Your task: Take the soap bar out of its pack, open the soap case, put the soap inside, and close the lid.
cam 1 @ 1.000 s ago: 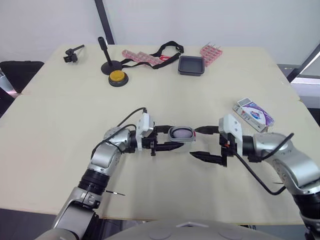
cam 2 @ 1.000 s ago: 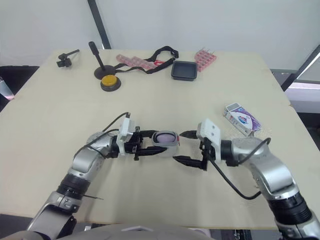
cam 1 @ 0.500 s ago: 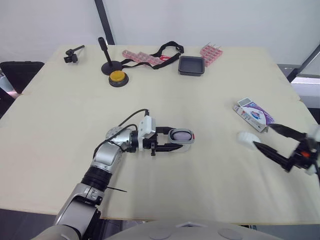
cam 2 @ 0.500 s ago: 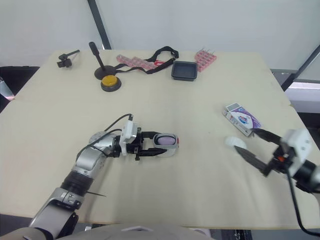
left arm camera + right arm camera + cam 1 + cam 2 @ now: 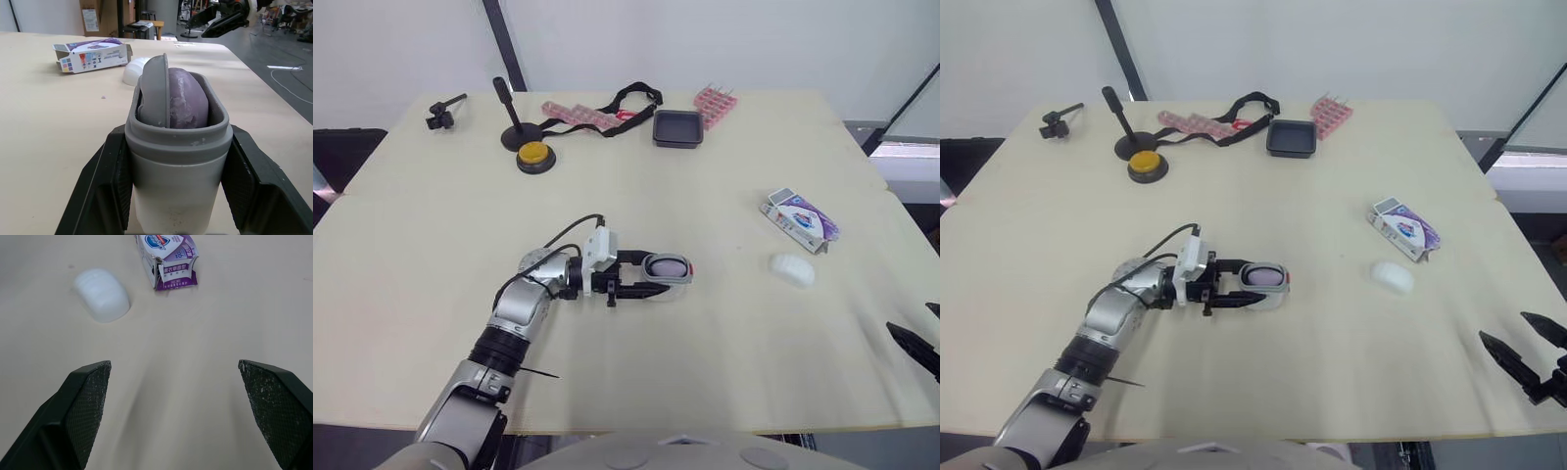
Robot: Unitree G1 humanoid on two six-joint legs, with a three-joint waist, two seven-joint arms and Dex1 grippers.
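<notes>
Soap's in, so closing is what's left, I reckon. On the surface point(image 5: 705, 186) the left hand point(image 5: 658, 274) is clamped on the case point(image 5: 670, 268) mid-surface, a finger down each side. The right hand point(image 5: 1503, 326) sits at the near right edge, wide open and holding nothing. The pack point(image 5: 800, 219) is over on the right, and just near of it is a white oval I take for the lid point(image 5: 792, 269).

I'd pinch the lid across its narrow sides, carry it left, square it to the rim and press straight down while the left braces the case.

Hard to make out: there's a grey flap beside the soap point(image 5: 188, 100), no idea what it is. The right hand is cut off by the frame edge.
</notes>
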